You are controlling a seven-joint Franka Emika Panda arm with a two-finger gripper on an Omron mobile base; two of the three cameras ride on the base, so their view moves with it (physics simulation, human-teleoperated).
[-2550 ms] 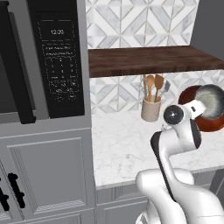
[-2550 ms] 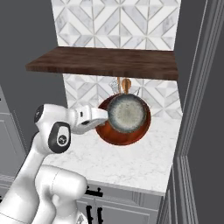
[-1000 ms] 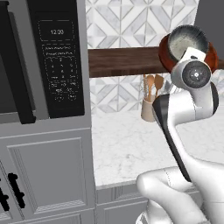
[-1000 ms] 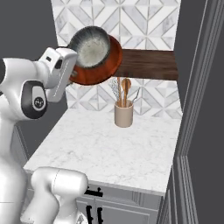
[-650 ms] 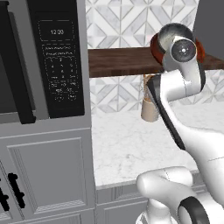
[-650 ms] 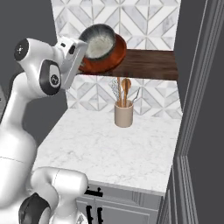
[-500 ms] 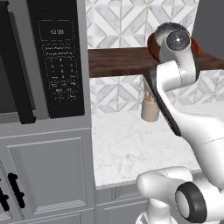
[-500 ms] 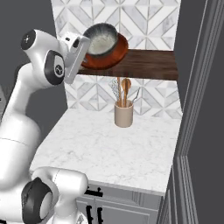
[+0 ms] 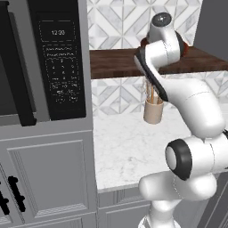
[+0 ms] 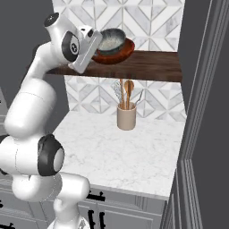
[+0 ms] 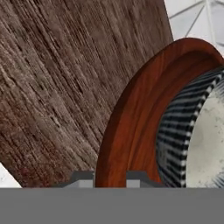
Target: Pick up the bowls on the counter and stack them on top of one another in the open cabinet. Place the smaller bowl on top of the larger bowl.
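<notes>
Since 2.5 s ago the arm has swung up from low over the counter (image 10: 134,152), carrying the larger bowl (image 10: 117,53) with the smaller bowl (image 10: 111,39) nested inside it from beside the utensil cup (image 10: 126,116) to the height of the open cabinet (image 10: 147,67). Over the last 1 s the gripper (image 11: 110,177), clamped on the reddish-brown rim, has carried the pair further in over the dark shelf board. Both bowls have turned from steeply tilted toward the cameras to nearly level.
</notes>
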